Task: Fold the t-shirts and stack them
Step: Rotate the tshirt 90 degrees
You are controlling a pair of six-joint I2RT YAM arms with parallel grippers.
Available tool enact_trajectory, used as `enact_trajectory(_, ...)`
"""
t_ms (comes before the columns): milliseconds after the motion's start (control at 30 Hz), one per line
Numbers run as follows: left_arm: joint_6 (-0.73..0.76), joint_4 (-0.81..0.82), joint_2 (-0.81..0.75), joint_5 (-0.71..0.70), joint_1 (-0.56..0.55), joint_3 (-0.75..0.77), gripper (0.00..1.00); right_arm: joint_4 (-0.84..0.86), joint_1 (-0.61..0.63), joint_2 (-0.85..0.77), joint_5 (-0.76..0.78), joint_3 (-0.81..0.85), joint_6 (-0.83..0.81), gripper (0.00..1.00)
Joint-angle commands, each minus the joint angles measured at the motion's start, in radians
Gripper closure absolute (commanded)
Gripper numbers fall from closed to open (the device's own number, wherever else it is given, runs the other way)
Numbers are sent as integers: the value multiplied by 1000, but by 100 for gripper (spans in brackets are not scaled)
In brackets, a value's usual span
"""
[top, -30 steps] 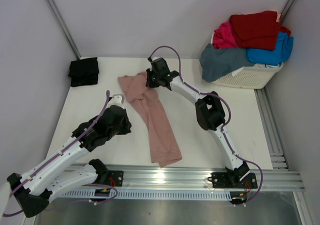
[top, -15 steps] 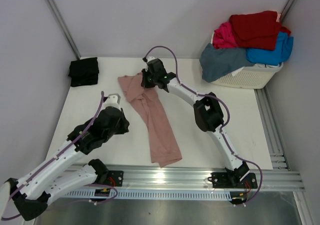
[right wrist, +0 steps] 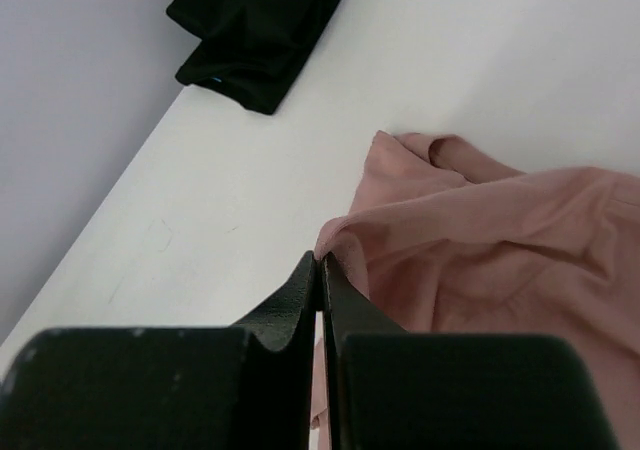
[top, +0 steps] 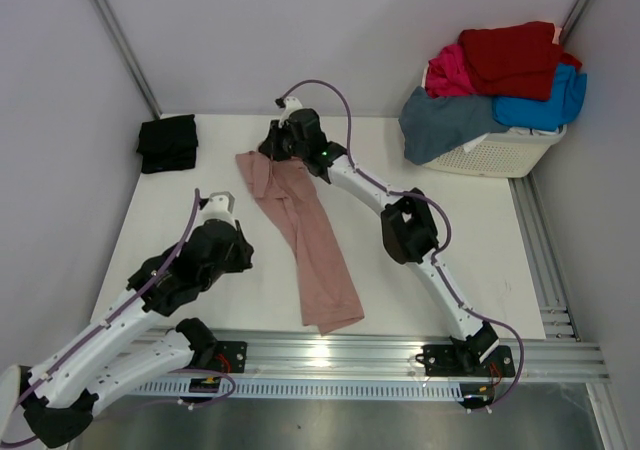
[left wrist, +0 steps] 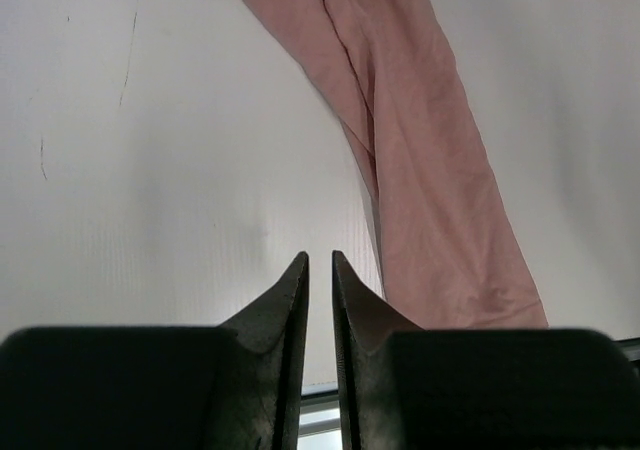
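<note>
A dusty-pink t-shirt (top: 315,250) lies as a long narrow strip down the middle of the table. My right gripper (top: 273,149) is shut on its far left edge, and the wrist view shows the pink cloth (right wrist: 480,240) pinched between the fingertips (right wrist: 320,257). My left gripper (top: 218,204) is shut and empty above bare table, left of the strip; the pink shirt (left wrist: 420,150) shows to its right there. A folded black t-shirt (top: 167,142) lies at the far left corner and also shows in the right wrist view (right wrist: 260,20).
A white slatted basket (top: 510,155) stands at the far right. It holds a red t-shirt (top: 510,55), a magenta one (top: 450,70), a bright-blue one (top: 545,105) and a slate-blue one (top: 445,120) hanging over its rim. A metal rail (top: 400,355) runs along the near edge.
My right gripper has moved left along the far side with the pink shirt's top edge, folding that end over. My left arm has shifted a little to the left.
</note>
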Motion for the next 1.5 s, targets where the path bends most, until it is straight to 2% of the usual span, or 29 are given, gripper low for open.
enact_trajectory(0, -24, 0, -21, 1, 8, -10, 83, 129, 17, 86, -83, 83, 60, 96)
enact_trajectory(100, -24, -12, -32, -5, 8, -10, 83, 76, 25, 157, -62, 135, 80, 96)
enact_trajectory(233, -24, -27, -50, -16, 8, -15, 83, 94, 28, 206, -76, 135, 140, 94)
enact_trajectory(467, -30, -36, -60, -14, 8, -16, 83, 151, 42, 231, -82, 135, 144, 91)
enact_trajectory(500, -34, -36, -58, -11, 8, -16, 83, 157, 43, 229, -88, 134, 146, 88)
enact_trajectory(533, -36, -38, -61, -11, 8, -16, 83, 155, 43, 229, -93, 135, 146, 71)
enact_trajectory(633, -42, -38, -63, -8, 8, -19, 83, 125, 47, 197, -116, 128, 117, 47)
enact_trajectory(733, -45, -20, -66, -5, 8, -22, 83, 63, 54, 101, -125, 61, 5, 40)
enact_trajectory(800, -44, 6, -66, -2, 8, -27, 83, 50, 59, 29, -107, -53, -83, 39)
enact_trajectory(1067, -25, 91, -6, 13, 8, -12, 83, 2, 63, -333, -45, -407, -312, 37)
enact_trajectory(1133, -21, 112, 9, 21, 8, -10, 83, 28, 63, -384, -30, -524, -343, 37)
enact_trajectory(1233, -19, 138, 28, 36, 8, -4, 83, 31, 62, -417, 25, -593, -357, 39)
enact_trajectory(1267, -21, 145, 31, 41, 8, -2, 83, 4, 59, -409, 38, -592, -351, 41)
enact_trajectory(1367, -24, 151, 41, 56, 8, 4, 83, -33, 51, -357, 48, -579, -322, 59)
enact_trajectory(1400, -25, 151, 43, 59, 8, 4, 83, -33, 50, -337, 68, -582, -316, 71)
enact_trajectory(1467, -27, 149, 42, 63, 7, 17, 83, -30, 45, -321, 90, -590, -296, 79)
